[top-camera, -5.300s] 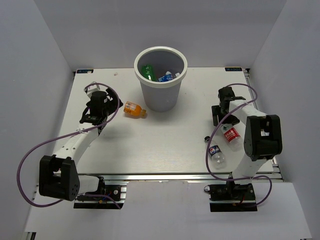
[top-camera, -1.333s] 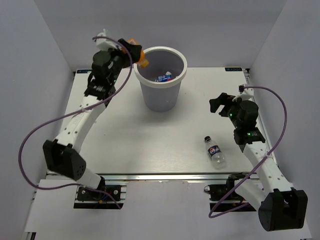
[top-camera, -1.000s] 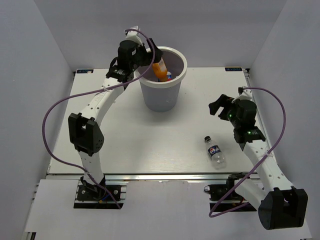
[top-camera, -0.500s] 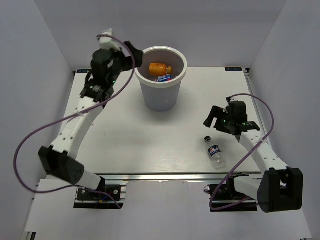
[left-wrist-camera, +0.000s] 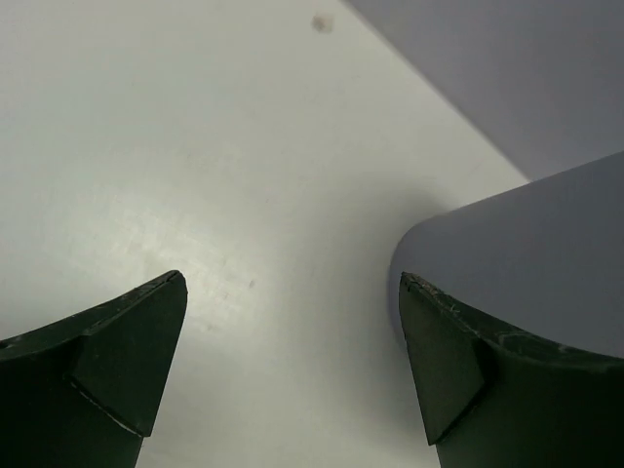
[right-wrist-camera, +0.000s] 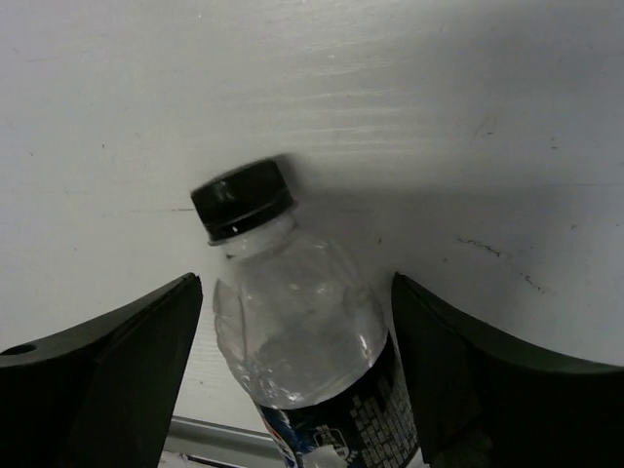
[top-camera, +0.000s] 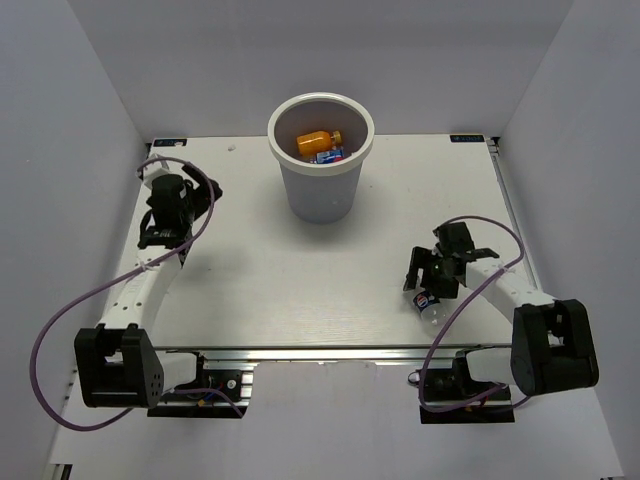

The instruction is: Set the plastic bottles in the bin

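The light-grey bin (top-camera: 320, 190) stands at the back middle of the table. The stubby orange bottle (top-camera: 318, 140) and a blue-labelled bottle (top-camera: 328, 156) lie inside it. A clear bottle with a black cap and a dark label (top-camera: 428, 298) lies on the table at the front right. In the right wrist view, this bottle (right-wrist-camera: 297, 331) lies between the fingers without touching them. My right gripper (top-camera: 425, 285) (right-wrist-camera: 295, 292) is open and low around it. My left gripper (top-camera: 195, 200) (left-wrist-camera: 290, 292) is open and empty over the left of the table, with the bin's wall (left-wrist-camera: 526, 244) to its right.
The white table (top-camera: 300, 270) is enclosed by grey walls at the left, back and right. A metal rail (top-camera: 330, 352) runs along the front edge close to the bottle. Purple cables (top-camera: 60, 320) loop beside both arms.
My left arm dropped the orange bottle into the bin and drew back to the left of the table. My right arm came down and forward, with open fingers now around the dark-labelled bottle.
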You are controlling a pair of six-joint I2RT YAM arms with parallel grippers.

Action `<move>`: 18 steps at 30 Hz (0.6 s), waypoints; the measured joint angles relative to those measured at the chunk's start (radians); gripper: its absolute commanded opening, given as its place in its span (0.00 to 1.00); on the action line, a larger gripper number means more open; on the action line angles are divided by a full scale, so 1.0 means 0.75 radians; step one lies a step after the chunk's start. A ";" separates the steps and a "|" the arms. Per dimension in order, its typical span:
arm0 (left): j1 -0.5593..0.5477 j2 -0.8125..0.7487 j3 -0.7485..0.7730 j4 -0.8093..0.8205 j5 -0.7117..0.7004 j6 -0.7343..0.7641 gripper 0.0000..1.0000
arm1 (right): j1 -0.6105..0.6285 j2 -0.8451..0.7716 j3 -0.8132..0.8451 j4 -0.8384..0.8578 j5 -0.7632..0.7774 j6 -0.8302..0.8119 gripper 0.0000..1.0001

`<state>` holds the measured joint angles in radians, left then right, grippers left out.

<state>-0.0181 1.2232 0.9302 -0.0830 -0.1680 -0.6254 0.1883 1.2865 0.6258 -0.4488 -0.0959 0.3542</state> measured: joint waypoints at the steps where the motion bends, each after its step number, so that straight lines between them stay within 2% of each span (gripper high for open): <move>1: 0.005 0.003 -0.044 -0.014 0.001 -0.018 0.98 | 0.017 0.007 0.002 0.009 0.009 -0.004 0.78; 4: 0.013 0.003 -0.124 -0.030 -0.001 -0.063 0.98 | 0.060 0.035 0.020 0.008 0.039 -0.008 0.58; 5: 0.014 0.002 -0.141 -0.024 -0.001 -0.074 0.98 | 0.075 0.040 0.028 0.009 0.045 -0.008 0.43; 7: 0.015 -0.004 -0.175 -0.009 0.001 -0.092 0.98 | 0.113 0.041 0.043 0.023 0.054 -0.010 0.32; 13: 0.015 -0.025 -0.259 0.019 0.024 -0.115 0.98 | 0.204 -0.056 0.221 0.121 -0.039 -0.031 0.27; 18: 0.015 -0.025 -0.297 0.033 0.051 -0.108 0.98 | 0.205 -0.156 0.494 0.380 -0.235 -0.038 0.29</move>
<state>-0.0067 1.2041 0.7078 -0.0582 -0.1295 -0.7067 0.3424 1.1694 0.9962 -0.1638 -0.2722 0.3256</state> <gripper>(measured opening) 0.982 0.661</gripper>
